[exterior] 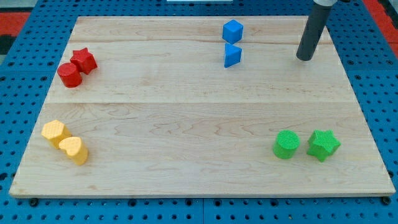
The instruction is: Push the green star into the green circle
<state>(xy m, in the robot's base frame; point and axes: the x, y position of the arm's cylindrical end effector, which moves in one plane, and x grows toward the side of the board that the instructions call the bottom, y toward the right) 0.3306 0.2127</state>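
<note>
The green star (pixel 323 144) lies near the view's bottom right, just to the right of the green circle (pixel 286 144); a narrow gap seems to separate them. My tip (pixel 305 58) rests on the board near the view's top right, well above both green blocks and apart from them.
A blue cube-like block (pixel 232 30) and a blue triangular block (pixel 232 55) sit at the top centre, left of my tip. A red star (pixel 83 60) and red cylinder (pixel 69 74) sit at the left. Two yellow blocks (pixel 65 142) lie at the bottom left. The wooden board (pixel 186 112) lies on a blue pegboard.
</note>
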